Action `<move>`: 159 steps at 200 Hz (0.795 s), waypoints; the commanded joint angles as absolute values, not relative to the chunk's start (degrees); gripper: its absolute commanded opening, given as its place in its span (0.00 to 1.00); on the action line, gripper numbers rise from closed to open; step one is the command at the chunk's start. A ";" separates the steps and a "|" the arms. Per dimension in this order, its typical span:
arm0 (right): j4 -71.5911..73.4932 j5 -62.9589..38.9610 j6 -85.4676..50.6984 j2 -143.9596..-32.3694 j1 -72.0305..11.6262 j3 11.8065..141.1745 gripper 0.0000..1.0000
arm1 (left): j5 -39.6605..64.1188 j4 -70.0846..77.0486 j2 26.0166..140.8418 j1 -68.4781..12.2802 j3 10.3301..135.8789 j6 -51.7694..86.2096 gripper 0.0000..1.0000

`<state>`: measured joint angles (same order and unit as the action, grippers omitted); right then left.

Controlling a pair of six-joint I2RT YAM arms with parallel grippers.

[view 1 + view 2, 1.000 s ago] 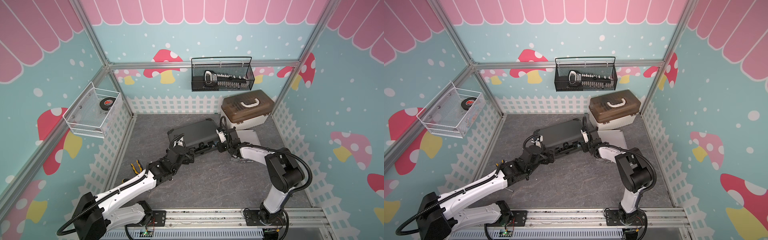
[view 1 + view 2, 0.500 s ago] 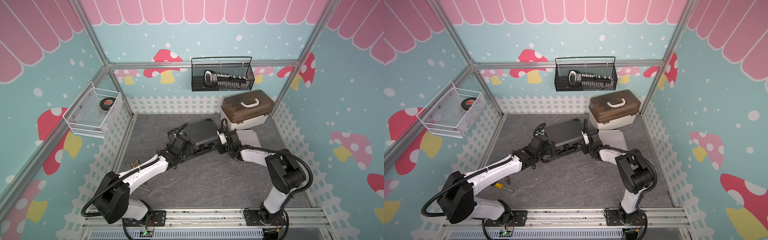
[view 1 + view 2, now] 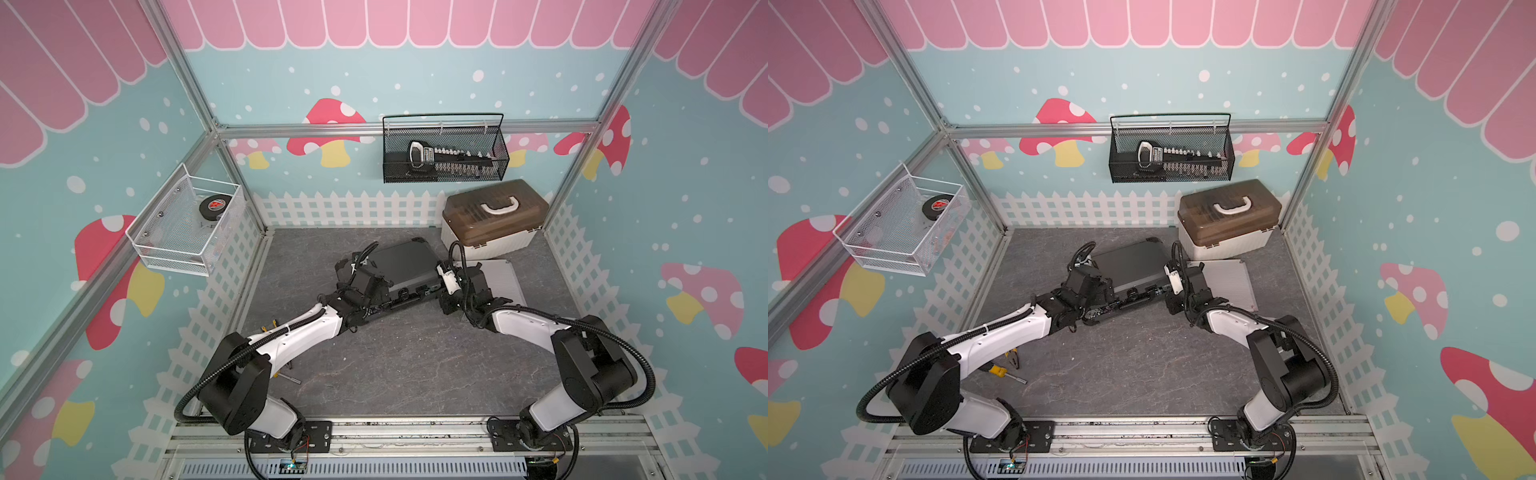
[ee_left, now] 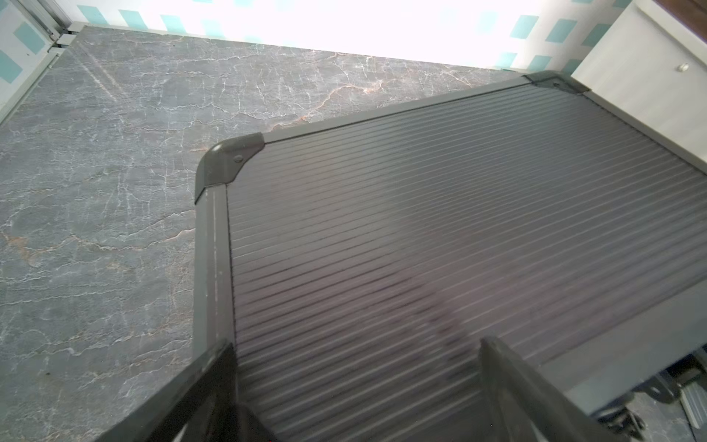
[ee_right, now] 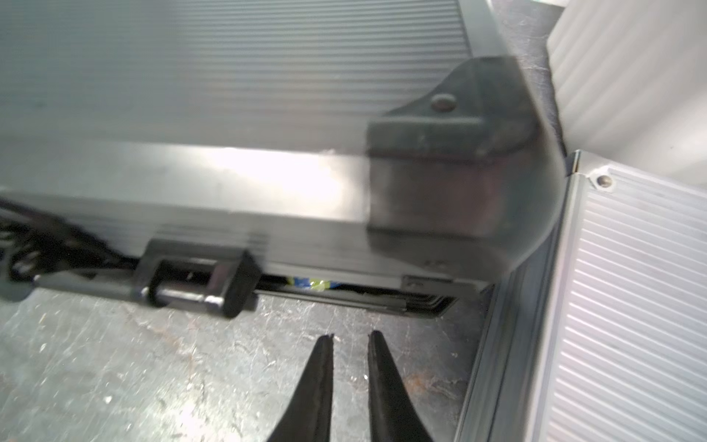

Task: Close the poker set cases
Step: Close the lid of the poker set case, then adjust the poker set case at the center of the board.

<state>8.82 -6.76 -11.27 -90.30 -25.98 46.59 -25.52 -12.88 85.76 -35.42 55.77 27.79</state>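
At the worktop [image 3: 415,365] centre, the black case [image 3: 405,266] has dropped nearly shut under the spread left gripper [image 4: 355,344], the right gripper [image 5: 350,338] just parted and empty beside the silver case [image 3: 505,280], so only pressing home seems left.

Robot test cell: an aluminium profile frame [image 3: 266,132] carries printed mushroom wall panels [image 3: 374,62]; the left arm [image 3: 291,336] and right arm [image 3: 528,328] mount on a slotted rail [image 3: 415,436] along the table's [image 3: 415,365] front edge.
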 commanded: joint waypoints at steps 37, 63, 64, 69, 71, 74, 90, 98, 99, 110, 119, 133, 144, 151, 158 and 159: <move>16.13 -16.24 -14.36 -90.23 -27.44 43.64 0.35 | -22.08 -14.27 87.26 -35.78 55.63 27.95 0.99; 21.57 -17.23 -17.48 -91.93 -27.57 43.27 0.39 | -21.97 -14.15 87.21 -35.78 55.50 28.03 0.99; 21.68 -17.27 -17.58 -92.02 -27.58 43.25 0.39 | -22.02 -14.15 87.15 -35.82 55.48 28.03 0.99; 22.28 -17.39 -17.95 -92.44 -27.67 43.40 0.40 | -21.98 -14.15 87.18 -35.81 55.46 28.10 0.99; 22.58 -17.51 -18.11 -92.61 -27.64 43.54 0.40 | -21.97 -14.13 87.19 -35.80 55.46 28.12 0.99; 22.82 -17.68 -18.31 -92.85 -27.68 43.58 0.40 | -21.97 -14.21 87.13 -35.78 55.36 28.14 0.99; 25.47 -18.52 -19.76 -94.35 -27.73 43.86 0.41 | -21.93 -14.17 87.01 -35.82 55.37 28.13 0.99; 26.37 -18.63 -20.56 -95.26 -27.77 44.27 0.41 | -21.97 -14.25 87.01 -35.80 55.28 28.13 0.99; 26.50 -18.67 -20.65 -95.36 -27.77 44.28 0.41 | -21.97 -14.25 87.01 -35.79 55.33 28.13 0.99; 27.62 -19.07 -21.40 -96.55 -27.91 44.88 0.41 | -21.97 -14.24 86.92 -35.77 55.28 28.04 0.99; 28.50 -19.03 -21.90 -97.50 -28.10 45.26 0.41 | -21.89 -14.30 86.90 -35.77 55.18 28.06 0.99; 29.73 -18.82 -22.53 -98.49 -28.38 45.76 0.39 | -21.89 -14.32 86.83 -35.78 55.28 28.00 0.99; 29.97 -18.64 -23.02 -99.39 -28.51 46.38 0.35 | -21.90 -14.33 86.82 -35.83 55.28 27.97 0.99; 30.17 -18.61 -23.20 -99.90 -28.71 46.71 0.33 | -21.80 -14.33 86.83 -35.79 55.26 27.95 0.99; 30.40 -18.57 -23.29 -100.25 -28.89 47.02 0.31 | -21.80 -14.33 86.90 -35.85 55.28 27.95 0.99; 30.49 -18.60 -23.33 -100.27 -28.90 47.02 0.30 | -21.80 -14.37 86.91 -35.85 55.28 27.95 0.99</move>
